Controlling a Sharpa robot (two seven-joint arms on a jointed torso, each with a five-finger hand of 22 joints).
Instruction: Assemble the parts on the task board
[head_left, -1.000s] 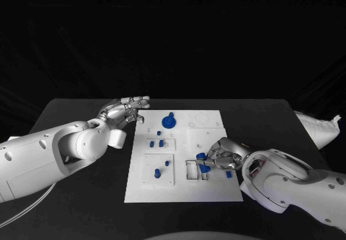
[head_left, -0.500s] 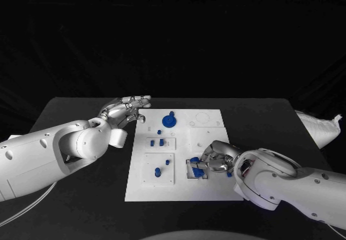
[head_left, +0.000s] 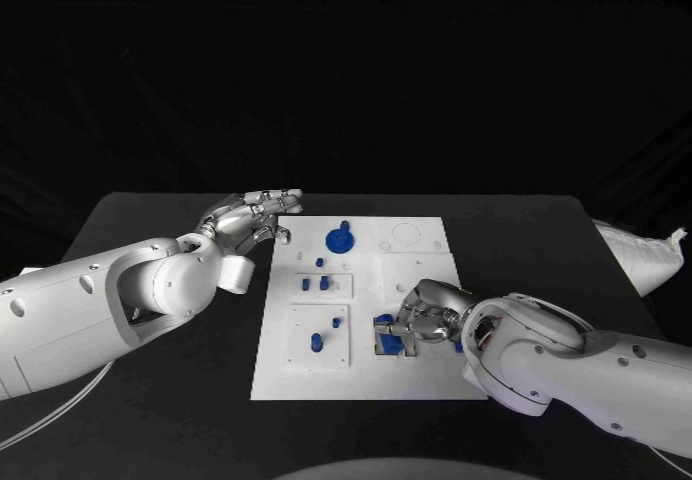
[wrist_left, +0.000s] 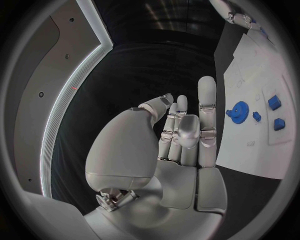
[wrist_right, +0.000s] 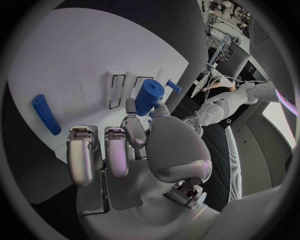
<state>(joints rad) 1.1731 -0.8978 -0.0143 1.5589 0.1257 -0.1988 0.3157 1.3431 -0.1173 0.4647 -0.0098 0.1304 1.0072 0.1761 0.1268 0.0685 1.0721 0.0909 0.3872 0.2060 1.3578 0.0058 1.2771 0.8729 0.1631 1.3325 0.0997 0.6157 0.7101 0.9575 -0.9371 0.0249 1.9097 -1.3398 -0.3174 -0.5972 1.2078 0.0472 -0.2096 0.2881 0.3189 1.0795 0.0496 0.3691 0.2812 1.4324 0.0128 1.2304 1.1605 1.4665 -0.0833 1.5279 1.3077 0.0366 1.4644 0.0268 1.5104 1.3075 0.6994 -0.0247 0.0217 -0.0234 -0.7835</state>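
right hand (head_left: 420, 318) moved left w/ blue cylinder part (wrist_right: 150, 96) pinched, now over board slot (wrist_right: 129, 90); left hand (head_left: 253, 222) stayed open, empty.

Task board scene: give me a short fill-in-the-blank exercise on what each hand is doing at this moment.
1. The right hand holds a blue ____ over the task board.
2. The left hand holds ____.
3. The blue gear lies on the board's far end, nearest the ____ hand.

Missing words: cylinder; nothing; left
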